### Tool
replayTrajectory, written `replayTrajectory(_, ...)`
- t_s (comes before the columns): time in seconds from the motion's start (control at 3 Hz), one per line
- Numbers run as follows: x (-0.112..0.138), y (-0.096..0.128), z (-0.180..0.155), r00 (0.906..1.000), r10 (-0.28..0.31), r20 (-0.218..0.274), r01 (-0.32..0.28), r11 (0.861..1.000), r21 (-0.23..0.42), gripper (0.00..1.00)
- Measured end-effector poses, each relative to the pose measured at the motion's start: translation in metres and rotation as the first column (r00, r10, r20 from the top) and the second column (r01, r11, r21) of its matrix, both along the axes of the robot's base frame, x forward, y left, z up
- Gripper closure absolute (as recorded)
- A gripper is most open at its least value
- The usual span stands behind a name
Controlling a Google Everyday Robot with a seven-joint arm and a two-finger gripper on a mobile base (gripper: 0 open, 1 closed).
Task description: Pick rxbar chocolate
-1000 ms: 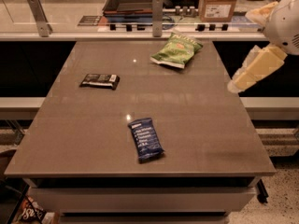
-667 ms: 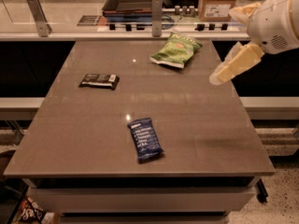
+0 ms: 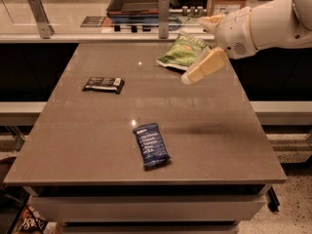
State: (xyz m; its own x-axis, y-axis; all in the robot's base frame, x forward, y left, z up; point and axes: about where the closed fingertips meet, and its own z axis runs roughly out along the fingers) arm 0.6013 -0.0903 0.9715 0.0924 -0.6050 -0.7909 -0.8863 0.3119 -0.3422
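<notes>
**Gripper hangs over the far right of the desk; the chocolate bar lies apart at the left**

Nearest the front edge of the desk lies 1 blue-wrapped bar, flat, its long side running roughly front to back with a slight slant. It is not the target, and it sits well apart from everything else, so it should not get in the way of a reach.

Farther back and to the left lies 1 rxbar chocolate, black wrapper with pale lettering, flat on the desk with its long side running left to right. Nothing touches it and bare surface surrounds it, which by my reading leaves room for a descent from above.

At about the same depth on the right, 1 gripper hovers above the desk, angled down and to the left, empty, well apart from the chocolate bar. It is fully open, though it shows as 1 cream wedge from the side. Its tilt toward the left suggests the approach stage, with the grasp not yet begun.

Just behind the gripper lies 1 green chip bag, crumpled, near the far edge.

In all: 2 bars, 1 bag, 1 gripper.
</notes>
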Motion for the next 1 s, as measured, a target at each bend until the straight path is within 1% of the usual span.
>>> replayTrajectory(0.33, 0.0, 0.0, 0.0, 1.0, 0.0, 0.0, 0.0, 1.0, 0.0, 0.0)
replayTrajectory(0.67, 0.003, 0.006, -0.003, 0.9998, 0.017, -0.01, -0.017, 1.0, -0.001, 0.0)
replayTrajectory(1.0, 0.02, 0.029, -0.024, 0.9968, 0.074, -0.031, -0.073, 0.997, 0.034, 0.0)
